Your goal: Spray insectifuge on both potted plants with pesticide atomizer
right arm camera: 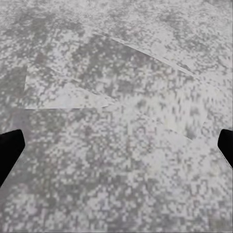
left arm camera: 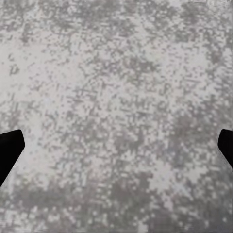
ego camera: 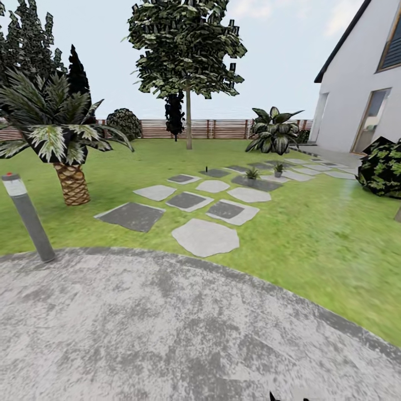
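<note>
The robot stands on a mottled grey paved area [ego camera: 167, 334] at the edge of the garden lawn [ego camera: 312, 234]. Far ahead, on the grey stepping stones [ego camera: 206, 236], the two potted plants [ego camera: 252, 174] [ego camera: 278, 169] sit near each other. A little left of them, a tiny dark upright shape that may be the pesticide atomizer [ego camera: 206, 168] stands by a dark stone; it is too small to tell. A grey bollard [ego camera: 27, 216] leans at the paving's left edge, near a palm [ego camera: 58, 133]. A wooden fence [ego camera: 223, 128] runs behind. The left end effector [left arm camera: 116, 145] and right end effector [right arm camera: 116, 145] hang over the paving, fingertips spread wide, holding nothing.
</note>
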Robot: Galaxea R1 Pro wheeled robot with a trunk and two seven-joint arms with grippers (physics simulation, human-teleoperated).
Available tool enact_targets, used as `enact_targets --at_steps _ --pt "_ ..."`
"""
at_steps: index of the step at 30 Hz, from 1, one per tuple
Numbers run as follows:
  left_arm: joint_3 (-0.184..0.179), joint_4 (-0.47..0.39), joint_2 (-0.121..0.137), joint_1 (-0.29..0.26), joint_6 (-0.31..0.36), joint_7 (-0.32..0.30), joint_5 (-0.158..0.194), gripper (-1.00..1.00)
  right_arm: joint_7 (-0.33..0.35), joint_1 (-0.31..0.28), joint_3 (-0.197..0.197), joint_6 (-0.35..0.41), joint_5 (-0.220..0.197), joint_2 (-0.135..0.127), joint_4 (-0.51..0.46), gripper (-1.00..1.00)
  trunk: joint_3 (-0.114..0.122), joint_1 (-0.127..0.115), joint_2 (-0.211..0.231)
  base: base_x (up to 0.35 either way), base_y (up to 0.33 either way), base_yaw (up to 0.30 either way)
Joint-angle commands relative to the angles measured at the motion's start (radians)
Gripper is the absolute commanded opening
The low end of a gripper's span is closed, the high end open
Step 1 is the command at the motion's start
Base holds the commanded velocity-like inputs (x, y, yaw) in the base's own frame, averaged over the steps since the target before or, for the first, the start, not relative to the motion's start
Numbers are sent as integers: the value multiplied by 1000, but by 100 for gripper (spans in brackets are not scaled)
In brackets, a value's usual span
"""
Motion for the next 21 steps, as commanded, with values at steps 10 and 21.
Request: enact_targets --at_steps 10,21 --pt "-1 1 2 0 -3 0 7 100 2 -1 -6 -4 1 0 1 100 -1 0 0 307 0 0" --pt "-1 1 1 0 -3 0 7 100 1 -1 -6 -4 1 0 1 100 -1 0 0 307 0 0"
